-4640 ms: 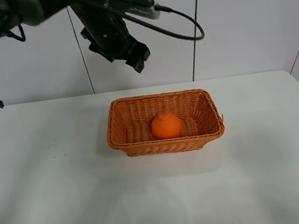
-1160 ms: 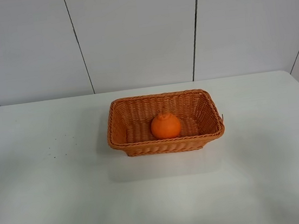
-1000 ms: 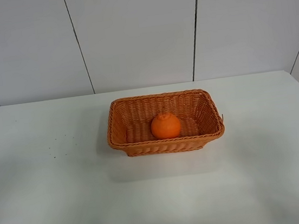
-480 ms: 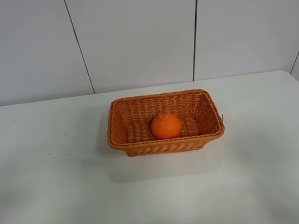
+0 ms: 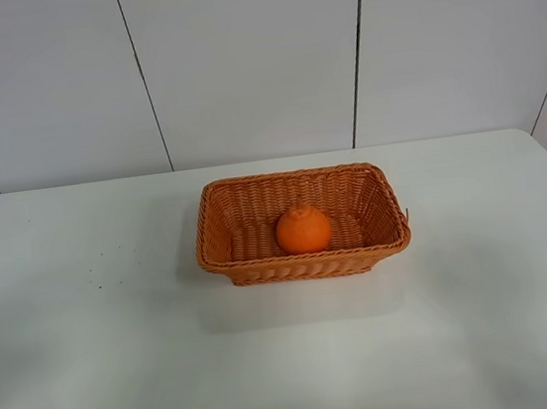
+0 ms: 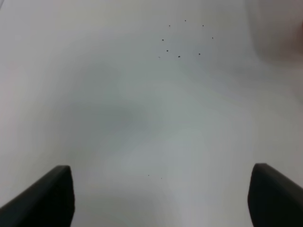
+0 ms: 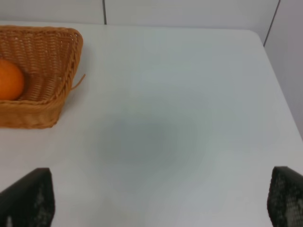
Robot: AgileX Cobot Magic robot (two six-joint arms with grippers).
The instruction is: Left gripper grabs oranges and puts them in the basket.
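Orange inside the basket, both grippers empty

The orange [image 5: 303, 229] sits mid-floor in the wicker basket [image 5: 214, 222] near the table's [image 5: 94, 366] far edge; the left gripper [image 6: 161, 198], spread wide, holds nothing over bare tabletop well apart, and the right gripper [image 7: 161, 201] likewise gapes empty.

Only the two fingertips of the left gripper [image 6: 161, 198] and of the right gripper [image 7: 161, 201] are seen, the rest being cut off, while the basket [image 7: 71, 56] and orange [image 7: 9, 79] are seen whole.
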